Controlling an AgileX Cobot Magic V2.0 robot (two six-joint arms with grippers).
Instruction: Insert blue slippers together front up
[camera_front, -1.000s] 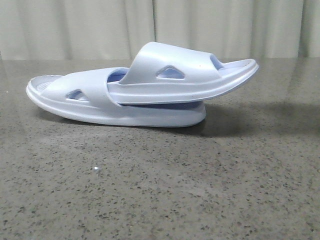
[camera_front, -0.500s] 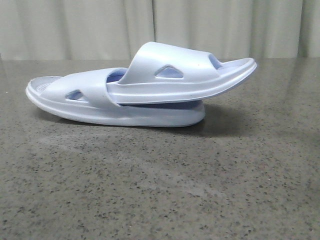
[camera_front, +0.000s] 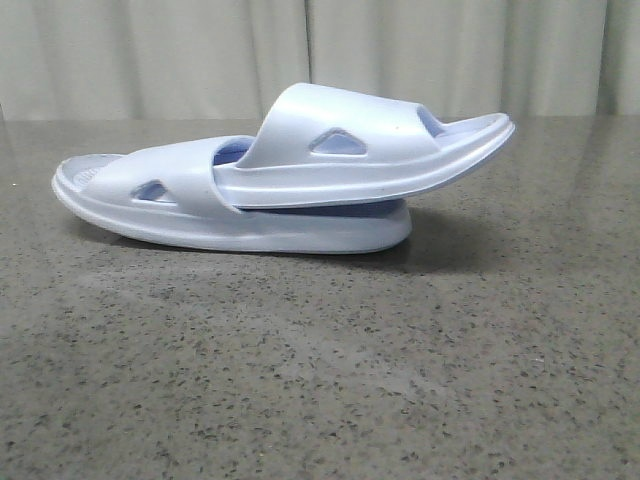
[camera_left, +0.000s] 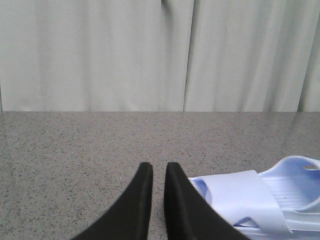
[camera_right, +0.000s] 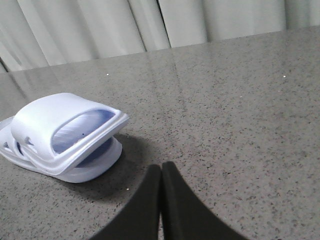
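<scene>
blue slippers (camera_front: 285, 185) nested mid-table, upper one's right end overhangs, prob. unsupported; a knock could tip it out. left gripper (camera_left: 154, 172) nearly closed, empty; right gripper (camera_right: 161, 172) pressed together, empty.

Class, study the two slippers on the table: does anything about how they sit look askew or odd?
Yes. The upper slipper is tucked under the strap of the lower slipper but does not lie flat: its right end tilts up and overhangs the lower one's end. Nothing looks damaged.
</scene>
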